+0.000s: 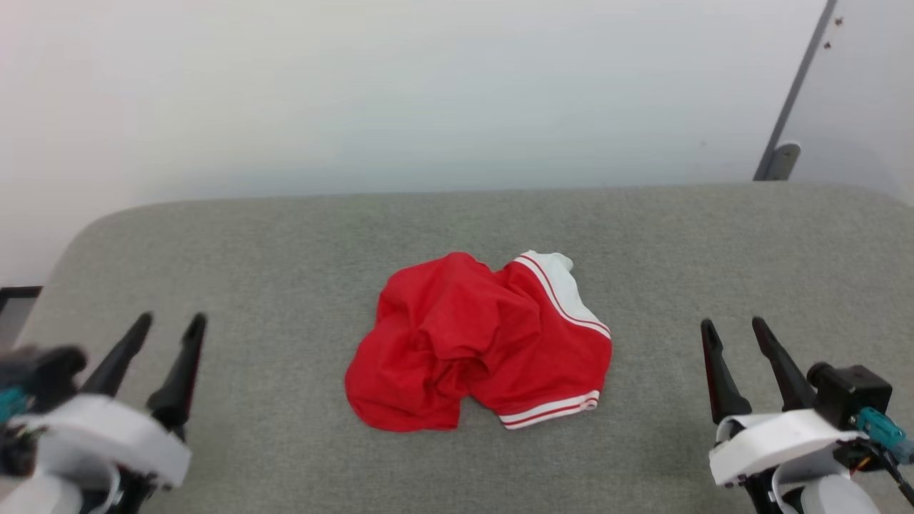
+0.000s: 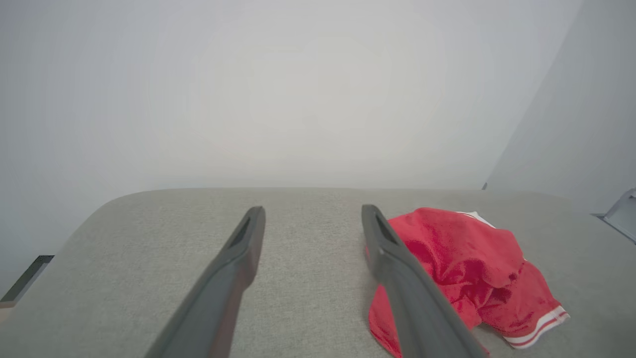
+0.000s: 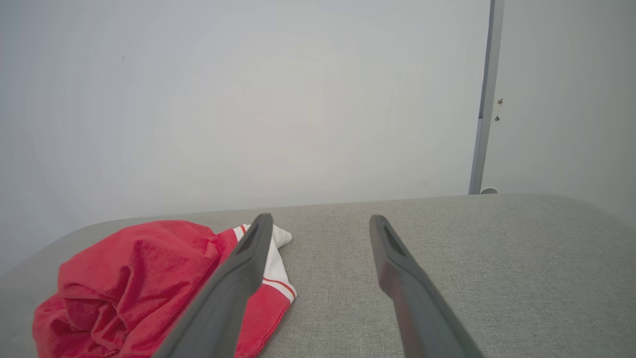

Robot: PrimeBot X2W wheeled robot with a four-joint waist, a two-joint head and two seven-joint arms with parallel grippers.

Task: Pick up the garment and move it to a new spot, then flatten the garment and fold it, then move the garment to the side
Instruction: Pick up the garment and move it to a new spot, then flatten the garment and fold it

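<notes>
The garment [image 1: 480,344] is a red shirt with a white sleeve and red-white striped trim, lying crumpled in a heap at the middle of the grey padded table [image 1: 285,235]. My left gripper [image 1: 173,323] hovers open at the lower left, well clear of the cloth, nothing between its fingers. At the lower right my right gripper [image 1: 733,326] is open too and empty. In the left wrist view the garment [image 2: 472,268] lies to the right of the left gripper [image 2: 313,211]. In the right wrist view the garment [image 3: 134,283] lies left of the right gripper [image 3: 320,220].
A pale wall rises just behind the table's far edge. A grey vertical post [image 1: 792,100] with a small bracket stands at the back right. The table's rounded left corner [image 1: 78,243] drops off beside a dark strip [image 1: 18,293].
</notes>
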